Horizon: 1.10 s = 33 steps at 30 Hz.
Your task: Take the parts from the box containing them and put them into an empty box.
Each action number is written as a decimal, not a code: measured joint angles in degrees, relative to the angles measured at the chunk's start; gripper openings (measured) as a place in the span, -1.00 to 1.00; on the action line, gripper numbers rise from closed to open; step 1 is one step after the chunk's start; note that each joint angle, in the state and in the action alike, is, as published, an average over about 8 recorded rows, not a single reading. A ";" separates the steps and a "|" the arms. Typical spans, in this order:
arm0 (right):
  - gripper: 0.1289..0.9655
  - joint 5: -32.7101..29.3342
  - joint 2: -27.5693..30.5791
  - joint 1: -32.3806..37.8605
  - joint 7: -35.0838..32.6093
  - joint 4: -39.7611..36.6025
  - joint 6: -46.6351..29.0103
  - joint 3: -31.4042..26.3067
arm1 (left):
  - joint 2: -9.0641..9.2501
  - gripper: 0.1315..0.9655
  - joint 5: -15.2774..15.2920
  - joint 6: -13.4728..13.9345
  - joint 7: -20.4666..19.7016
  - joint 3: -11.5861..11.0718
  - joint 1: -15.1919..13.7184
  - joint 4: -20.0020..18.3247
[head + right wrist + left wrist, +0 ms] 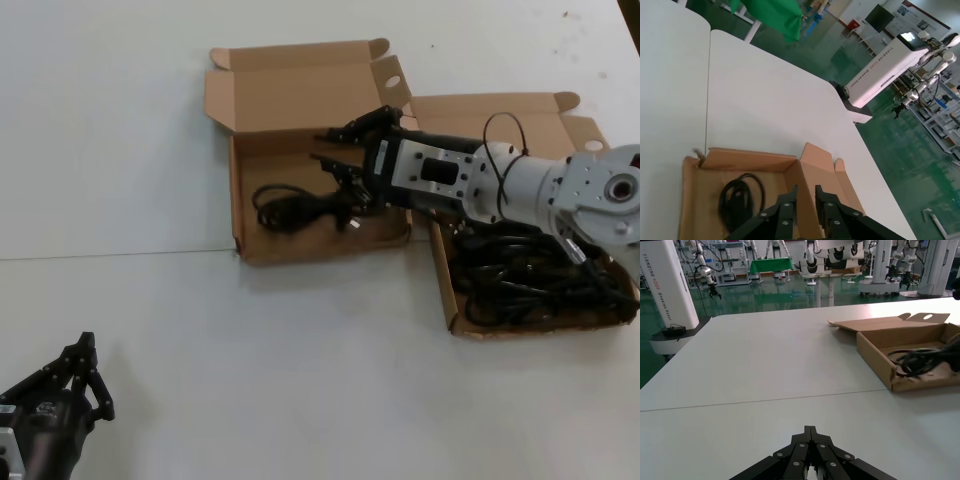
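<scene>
White tabletop (150, 330) fills the head view, with a thin seam running from nine o'clock to three o'clock across the middle, and two open cardboard boxes sit side by side at the far right half. At about twelve o'clock is the squarer box (245, 215), its lid folded back toward the far edge; one coiled black power cord (300, 208) lies in its tray with the long axis running roughly nine to three and the plug end toward three o'clock. Touching that box's right corner, at about two o'clock, is the longer box (447, 290), whose tray runs from nine to three; a tangled heap of black cords (525, 275) fills it, and the count in that heap cannot be made out. The right arm reaches in from three o'clock across the longer box, forearm nearly level and pointing toward nine o'clock, so that the right gripper (335, 150) hangs over the back right part of the squarer box, above the single cord without touching it. Its fingers (350, 130) are spread apart and hold nothing; the right wrist view shows a clear gap between them, with the cord below. The left gripper (85, 365) is parked at seven o'clock near the table's front edge, its fingers pressed together at the tips and empty.
</scene>
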 joint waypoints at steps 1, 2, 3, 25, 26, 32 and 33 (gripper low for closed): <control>-0.83 0.19 0.09 0.00 0.00 0.04 0.09 -0.11 | 0.00 -0.94 0.00 0.00 0.00 0.00 0.00 0.00; -0.81 0.35 0.18 -0.03 0.00 0.10 0.16 -0.19 | 0.00 -0.94 0.00 0.00 0.00 0.00 0.00 0.00; -0.79 0.50 0.27 -0.07 0.00 0.20 0.22 -0.22 | 0.00 -0.94 0.00 0.00 0.00 0.00 0.00 0.00; 0.10 0.92 6.94 -18.30 0.00 24.60 4.57 9.55 | 0.00 -0.94 -0.01 0.00 0.00 0.00 0.00 0.00; 0.16 1.11 7.03 -19.09 0.00 25.31 4.73 9.91 | 0.00 -0.94 -0.01 0.00 0.00 0.00 0.00 0.00; 0.52 1.70 7.14 -21.25 0.00 27.11 5.15 10.97 | 0.00 -0.93 -0.01 0.00 0.00 0.00 0.00 0.00; 0.52 1.71 7.14 -21.29 0.00 27.15 5.16 11.00 | 0.00 -0.92 -0.01 0.00 0.00 0.00 0.00 0.00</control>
